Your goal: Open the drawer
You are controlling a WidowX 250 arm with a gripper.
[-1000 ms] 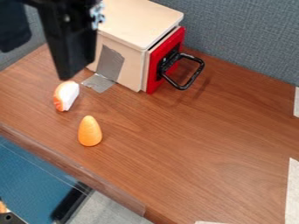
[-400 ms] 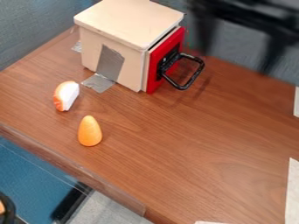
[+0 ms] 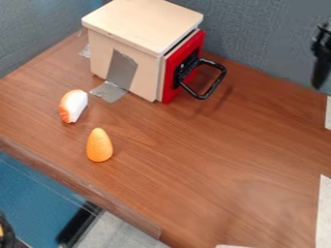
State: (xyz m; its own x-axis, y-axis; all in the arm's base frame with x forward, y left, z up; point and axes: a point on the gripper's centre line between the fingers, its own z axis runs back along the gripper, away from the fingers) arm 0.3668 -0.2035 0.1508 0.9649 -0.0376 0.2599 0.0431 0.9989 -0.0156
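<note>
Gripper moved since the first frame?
Yes. The gripper went rightward, from the left side of the box to the view's right edge, beyond the handle.

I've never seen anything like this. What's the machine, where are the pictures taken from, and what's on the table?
The machine is a black robot arm ending in a pincer, seen at the right edge. Nothing can be seen held in it. One fixed camera, looking down at a slant, takes every picture. On the wooden table stands a pale box with a red drawer front and a black loop handle; the robot's job is to open that drawer. Nearby are an orange cone-like piece and an orange-and-white piece.
</note>
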